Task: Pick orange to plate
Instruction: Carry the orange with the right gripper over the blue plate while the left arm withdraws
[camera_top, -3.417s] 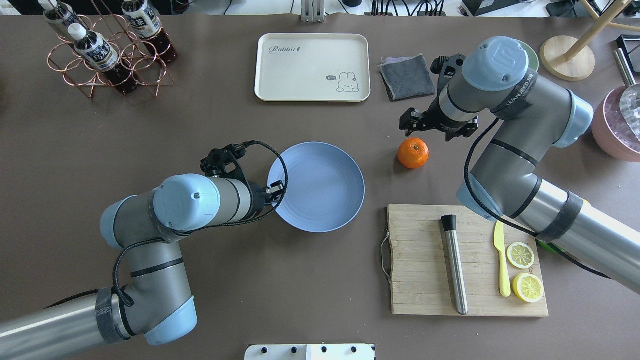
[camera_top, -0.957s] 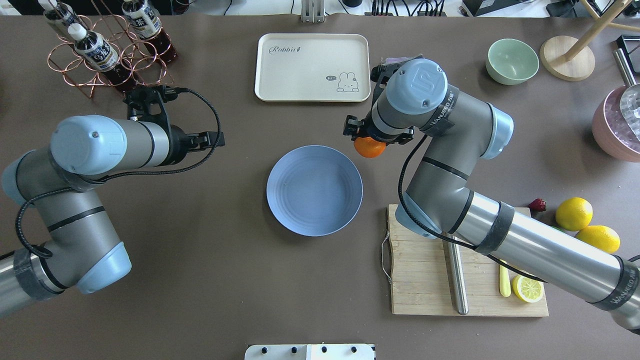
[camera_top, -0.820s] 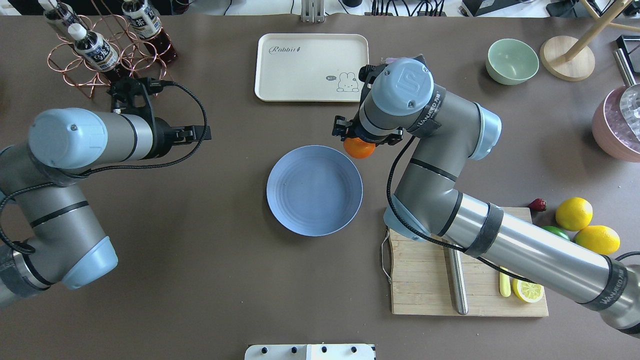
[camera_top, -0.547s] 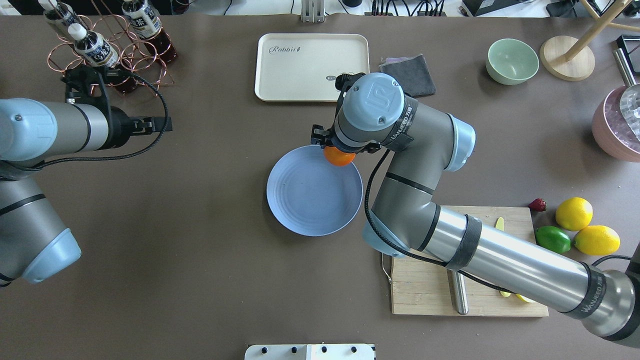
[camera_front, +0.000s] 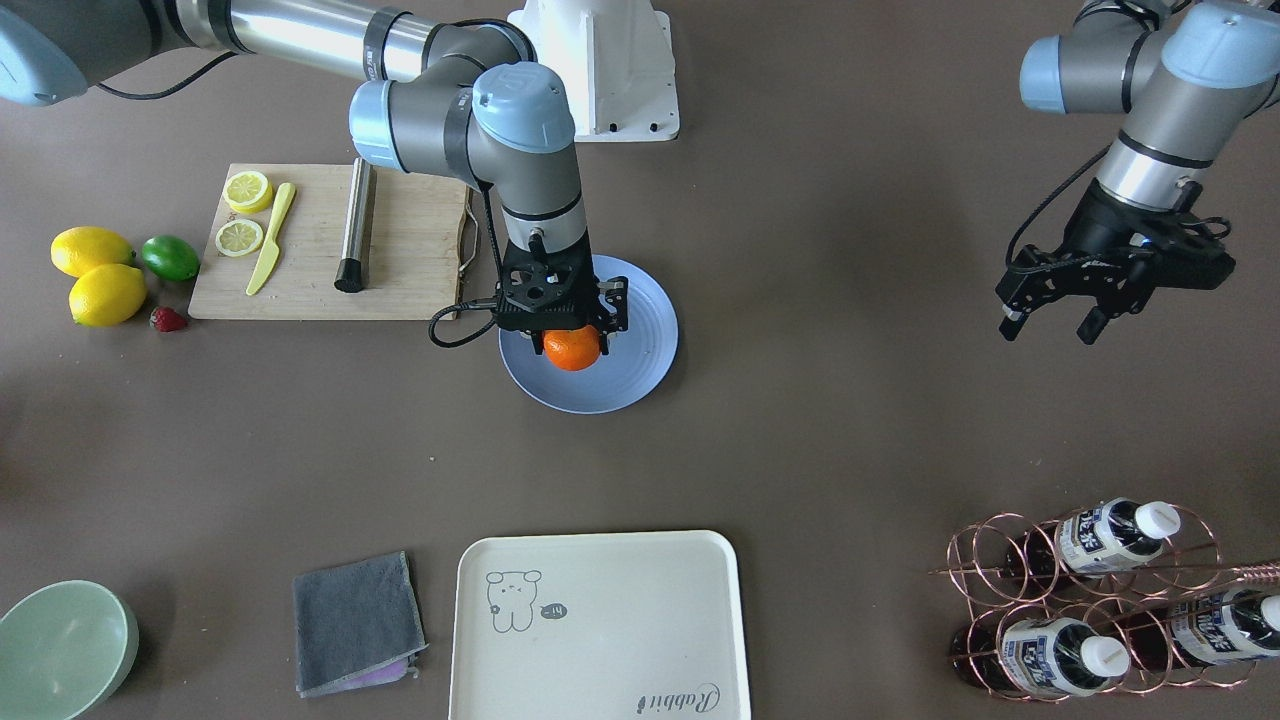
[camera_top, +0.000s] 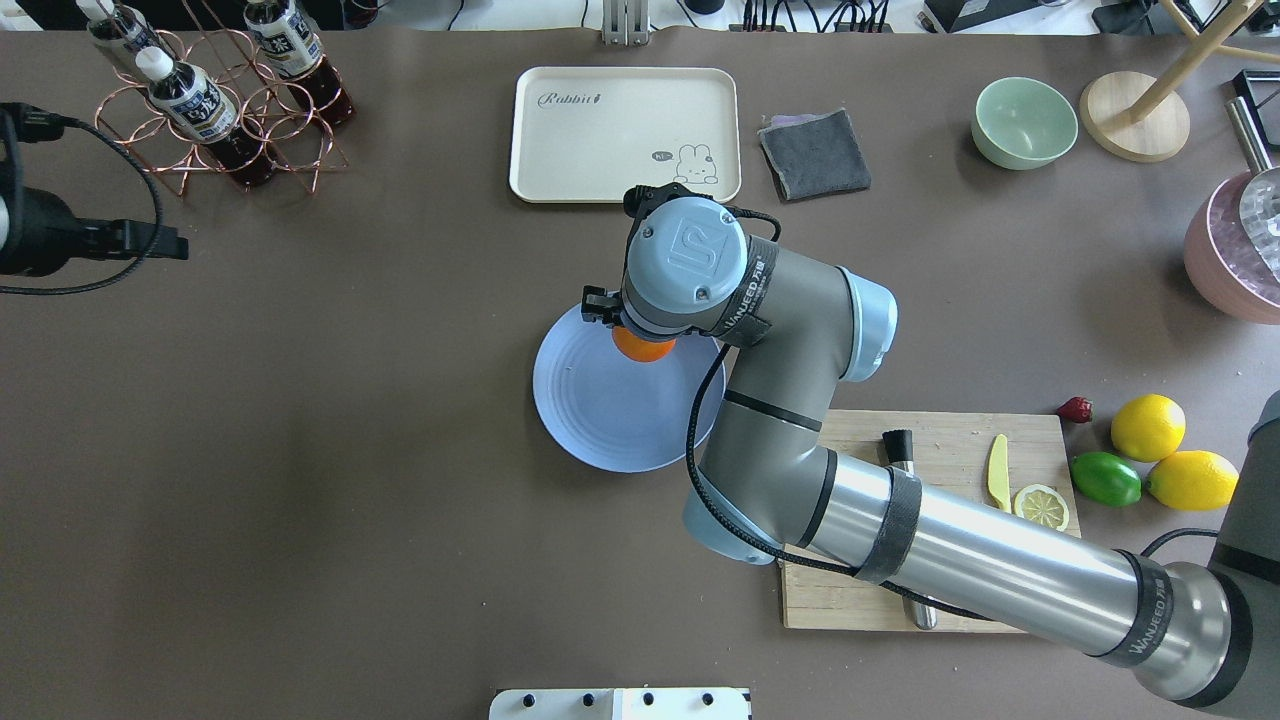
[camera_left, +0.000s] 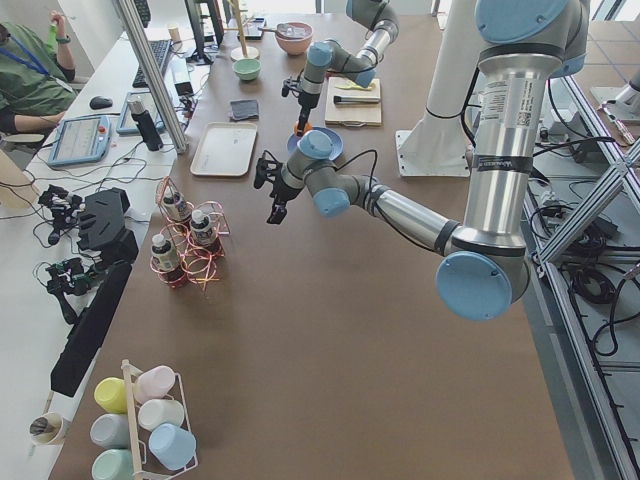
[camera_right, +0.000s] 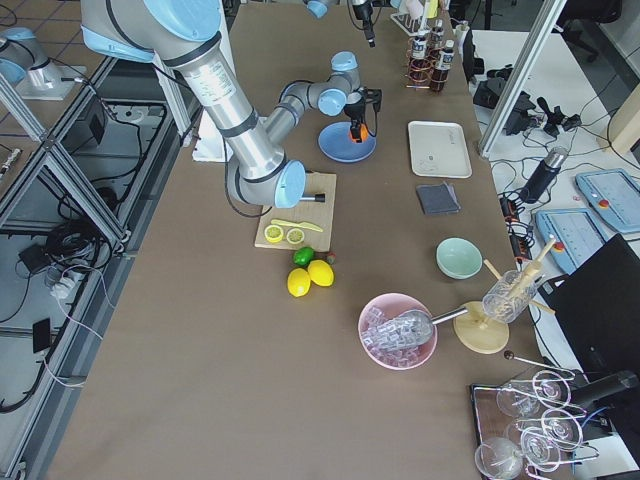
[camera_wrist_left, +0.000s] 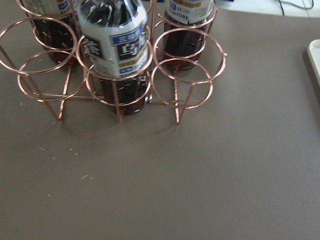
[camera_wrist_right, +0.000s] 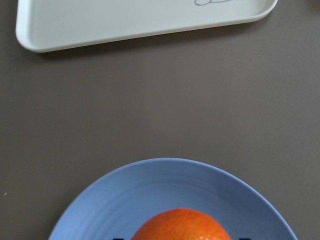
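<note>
The orange (camera_front: 572, 349) sits between the fingers of my right gripper (camera_front: 566, 332), which is shut on it and points straight down over the light-blue plate (camera_front: 645, 345). From overhead, the orange (camera_top: 643, 346) peeks out under the wrist, above the far part of the plate (camera_top: 600, 415). The right wrist view shows the orange (camera_wrist_right: 182, 226) at the bottom edge with the plate (camera_wrist_right: 150, 192) below it. I cannot tell whether the fruit touches the plate. My left gripper (camera_front: 1052, 322) hangs open and empty, far off to the plate's left side, near the bottle rack (camera_wrist_left: 115, 65).
A cream tray (camera_top: 625, 133), grey cloth (camera_top: 814, 153) and green bowl (camera_top: 1024, 122) lie beyond the plate. The cutting board (camera_top: 850, 590) with knife, lemon slice and metal cylinder is on the right, beside two lemons (camera_top: 1147, 427), a lime (camera_top: 1105, 478) and a strawberry. A pink bowl (camera_top: 1225, 270) stands far right.
My right gripper picked the orange off the table and carried it left until it hung over the plate. The left arm pulled away from the plate's edge toward the bottle rack.
</note>
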